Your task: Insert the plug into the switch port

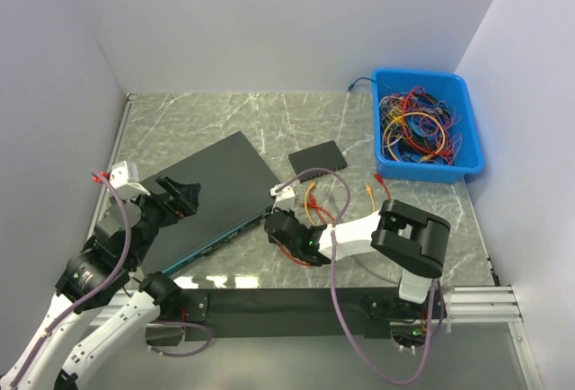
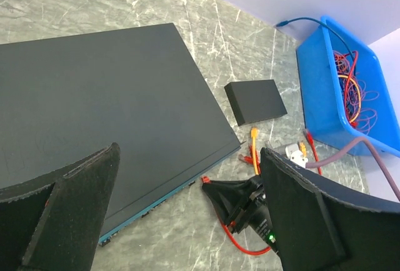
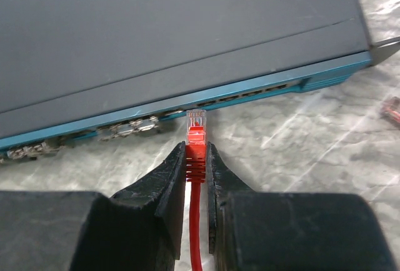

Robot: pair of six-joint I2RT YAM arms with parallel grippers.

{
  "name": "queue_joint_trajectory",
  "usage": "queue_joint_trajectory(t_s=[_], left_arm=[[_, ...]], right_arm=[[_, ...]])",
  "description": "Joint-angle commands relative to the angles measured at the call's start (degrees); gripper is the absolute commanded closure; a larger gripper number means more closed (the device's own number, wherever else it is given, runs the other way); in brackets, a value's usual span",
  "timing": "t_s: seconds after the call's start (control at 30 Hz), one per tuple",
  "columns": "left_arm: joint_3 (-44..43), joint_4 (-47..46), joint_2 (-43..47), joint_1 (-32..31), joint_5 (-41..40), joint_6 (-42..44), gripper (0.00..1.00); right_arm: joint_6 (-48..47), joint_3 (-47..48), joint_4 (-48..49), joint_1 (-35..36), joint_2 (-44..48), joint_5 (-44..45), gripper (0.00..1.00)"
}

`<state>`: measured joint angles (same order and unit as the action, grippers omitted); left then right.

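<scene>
The switch is a flat black box with a blue front edge, lying aslant left of centre. Its ports line that blue edge in the right wrist view. My right gripper is shut on the red plug, whose clear tip is right at the ports' edge, with no gap to be seen. It also shows in the top view, just off the switch's front right end. My left gripper is open and empty, above the switch's near left part.
A small black box lies behind the right gripper. Loose red and orange cables lie beside it. A blue bin full of cables stands at the back right. Walls close in left and right.
</scene>
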<state>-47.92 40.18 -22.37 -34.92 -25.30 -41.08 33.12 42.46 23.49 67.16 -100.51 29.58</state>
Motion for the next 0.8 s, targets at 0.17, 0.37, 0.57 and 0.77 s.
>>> queue_joint_trajectory(t_s=[0.17, 0.37, 0.57, 0.77], left_arm=[[-0.51, -1.07, -0.39, 0.11, 0.87, 1.71, 0.01], [-0.42, -0.9, -0.57, 0.11, 1.04, 1.53, 0.01], [-0.33, -0.81, -0.57, 0.11, 0.87, 1.44, 0.01], [-0.33, -0.9, -0.57, 0.11, 1.04, 1.53, 0.01]], right_arm=[[0.01, -0.18, 2.88, -1.33, 1.28, 2.76, 1.0], [-0.34, 0.52, 2.97, -1.59, 0.84, 2.49, 1.0], [0.18, 0.79, 2.09, -2.03, 0.49, 3.55, 1.0], [0.8, -0.09, 2.0, -2.64, 0.67, 4.08, 1.0]])
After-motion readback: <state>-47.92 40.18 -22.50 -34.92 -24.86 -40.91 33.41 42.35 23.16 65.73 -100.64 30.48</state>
